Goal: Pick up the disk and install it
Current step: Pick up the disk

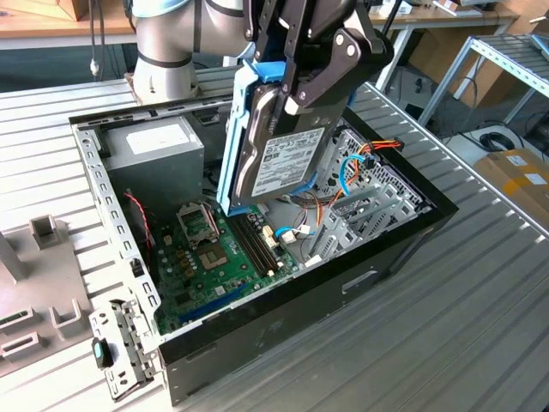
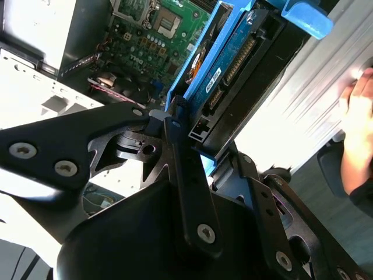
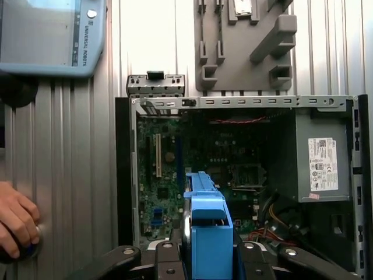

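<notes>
The disk (image 1: 283, 163), dark grey with a white label and blue rails, hangs tilted on edge above the open computer case (image 1: 343, 283). My gripper (image 1: 296, 90) is shut on its upper end, black fingers clamping both flat sides. In the second wrist view the disk (image 2: 233, 64) sticks out from the gripper (image 2: 186, 125) with its connector edge showing, over the green motherboard (image 2: 151, 29). The first wrist view looks down past the disk's blue rail (image 3: 208, 233) into the case. The disk's lower corner hovers high above the motherboard (image 1: 206, 257), apart from the drive bay (image 1: 369, 206).
A grey power-supply box (image 1: 159, 150) fills the case's far corner. Coloured cables (image 1: 360, 167) run beside the bay. A metal bracket (image 1: 116, 352) and a grey fixture plate (image 1: 34, 283) lie at the exterior view's left. A person's hand (image 3: 17, 219) rests on the ribbed table beside the case.
</notes>
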Robot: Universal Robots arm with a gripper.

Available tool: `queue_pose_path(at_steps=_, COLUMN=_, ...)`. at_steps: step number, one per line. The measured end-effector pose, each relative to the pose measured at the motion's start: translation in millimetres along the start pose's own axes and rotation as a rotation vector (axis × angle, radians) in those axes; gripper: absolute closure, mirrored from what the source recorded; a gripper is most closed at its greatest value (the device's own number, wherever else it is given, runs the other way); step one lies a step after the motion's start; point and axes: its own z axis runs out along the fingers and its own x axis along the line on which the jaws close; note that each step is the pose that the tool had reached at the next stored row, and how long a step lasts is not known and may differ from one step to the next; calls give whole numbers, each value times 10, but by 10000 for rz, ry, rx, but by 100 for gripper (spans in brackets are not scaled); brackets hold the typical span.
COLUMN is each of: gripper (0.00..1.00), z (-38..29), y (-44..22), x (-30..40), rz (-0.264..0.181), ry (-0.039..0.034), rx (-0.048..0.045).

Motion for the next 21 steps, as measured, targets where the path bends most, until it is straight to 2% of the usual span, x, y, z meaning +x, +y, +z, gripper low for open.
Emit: queue_pose_path(at_steps=21, gripper=63, z=-3, y=-78, x=123, rz=0, ry=0, rx=0)
